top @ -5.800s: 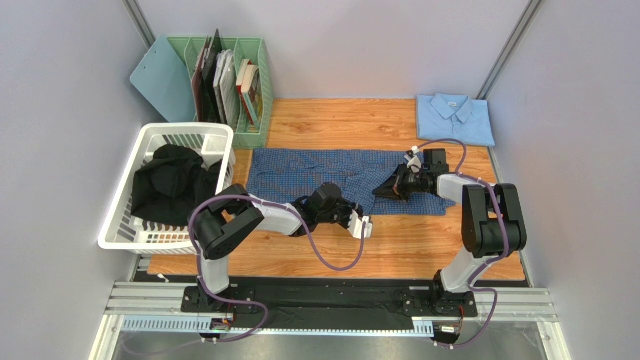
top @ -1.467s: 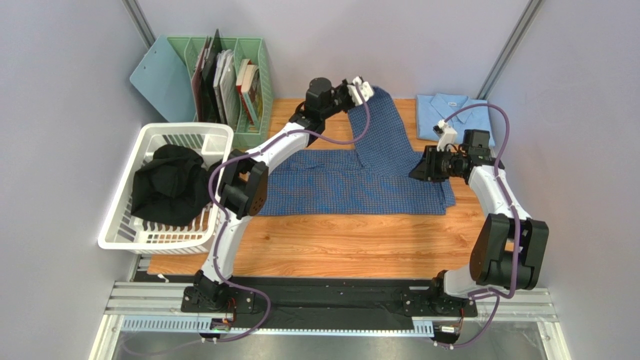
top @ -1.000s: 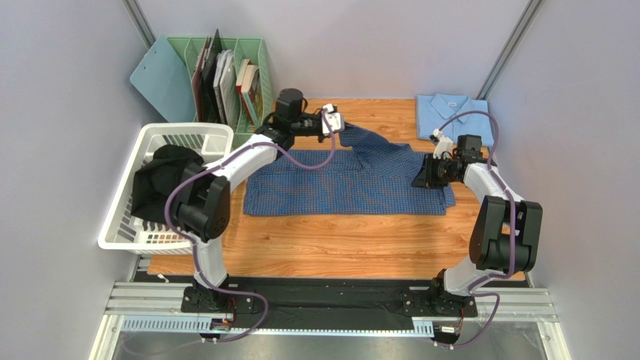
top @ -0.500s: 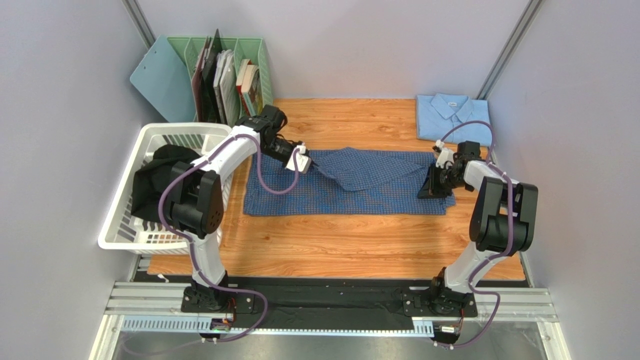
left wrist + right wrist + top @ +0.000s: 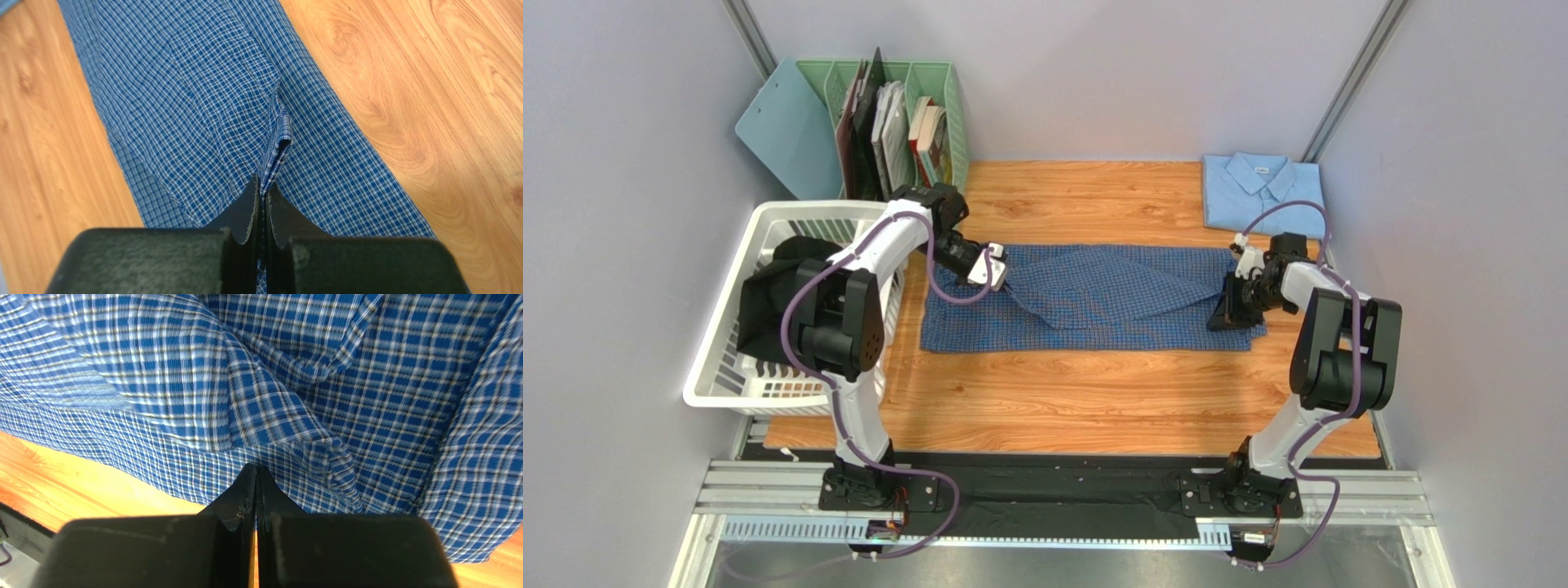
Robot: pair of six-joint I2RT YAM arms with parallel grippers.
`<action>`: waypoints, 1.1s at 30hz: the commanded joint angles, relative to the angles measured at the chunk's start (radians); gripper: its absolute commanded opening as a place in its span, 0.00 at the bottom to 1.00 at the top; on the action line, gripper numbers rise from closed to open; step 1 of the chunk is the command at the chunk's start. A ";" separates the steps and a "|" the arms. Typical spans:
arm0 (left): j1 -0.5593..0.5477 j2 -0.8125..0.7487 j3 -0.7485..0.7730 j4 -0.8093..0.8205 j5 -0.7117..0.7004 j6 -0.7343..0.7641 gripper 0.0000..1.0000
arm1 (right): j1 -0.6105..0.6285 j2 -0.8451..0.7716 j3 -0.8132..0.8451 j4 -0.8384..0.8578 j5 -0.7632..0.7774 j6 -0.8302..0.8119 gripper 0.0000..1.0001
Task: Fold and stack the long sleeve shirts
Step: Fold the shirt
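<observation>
The mid-blue checked long sleeve shirt (image 5: 1112,300) lies spread across the middle of the table. My left gripper (image 5: 999,277) is over its left part, shut on a folded strip of its sleeve (image 5: 279,144), which runs in between the jaws (image 5: 265,184). The sleeve lies slantwise over the body of the shirt. My right gripper (image 5: 1220,316) is down at the shirt's right end with its jaws shut. Its tips (image 5: 255,468) meet the shirt's near hem (image 5: 184,471), and no cloth shows between them. The pale sky-blue shirt (image 5: 1264,194) lies folded at the back right corner.
A white laundry basket (image 5: 830,211) with black clothing (image 5: 805,300) stands at the left edge. Behind it are a green file rack (image 5: 934,92) with books and a teal clipboard (image 5: 781,123). Grey walls close both sides. Bare wood runs along the front.
My left gripper has brought the sleeve from the back of the table down and leftwards over the shirt. My right gripper has shut and settled at the shirt's right end.
</observation>
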 commanded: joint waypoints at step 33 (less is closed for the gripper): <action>-0.010 0.207 0.258 0.393 -0.562 -1.047 0.53 | 0.176 0.119 0.216 0.001 0.252 0.062 0.11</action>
